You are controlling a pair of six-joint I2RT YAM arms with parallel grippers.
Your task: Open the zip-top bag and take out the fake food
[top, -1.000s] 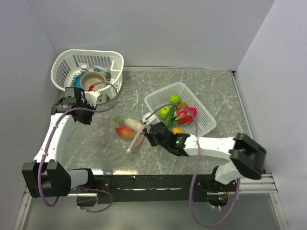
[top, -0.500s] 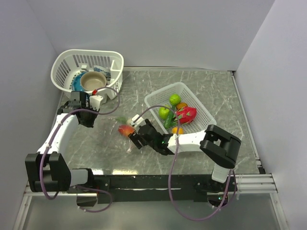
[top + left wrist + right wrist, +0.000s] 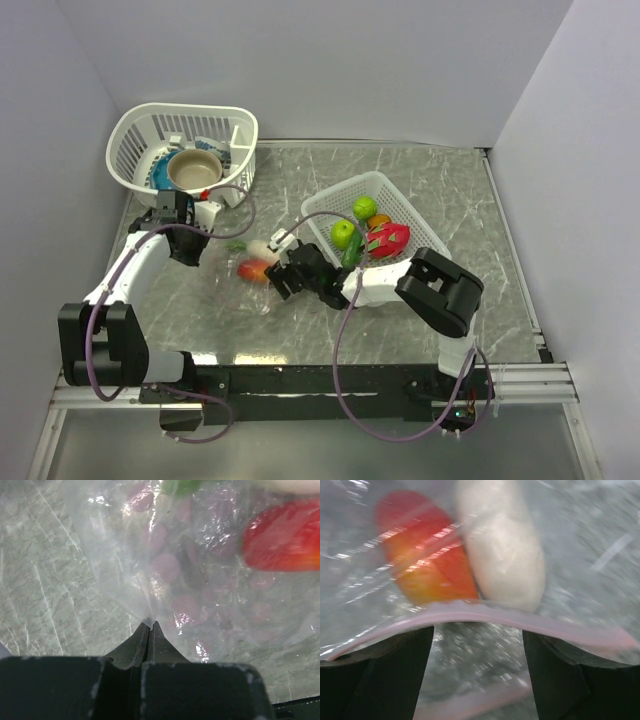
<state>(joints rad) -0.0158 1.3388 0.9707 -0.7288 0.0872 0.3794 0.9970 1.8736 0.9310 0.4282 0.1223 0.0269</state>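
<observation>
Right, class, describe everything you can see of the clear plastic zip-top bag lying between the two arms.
The clear, crinkly plastic zip-top bag lies slack on the grey marbled table. A pale pink zip strip runs along one edge. Inside show a red-orange plastic fruit, a white oblong piece and something green. The left gripper pinches a fold of it, fingers shut; the right gripper, fingers open, flanks the strip.

A clear floppy plastic zip-top bag [image 3: 226, 270] lies crumpled (pink zip strip [image 3: 485, 612] parted), holding a red-orange plastic fruit [image 3: 427, 555] beside a white plastic piece [image 3: 500, 545].
</observation>
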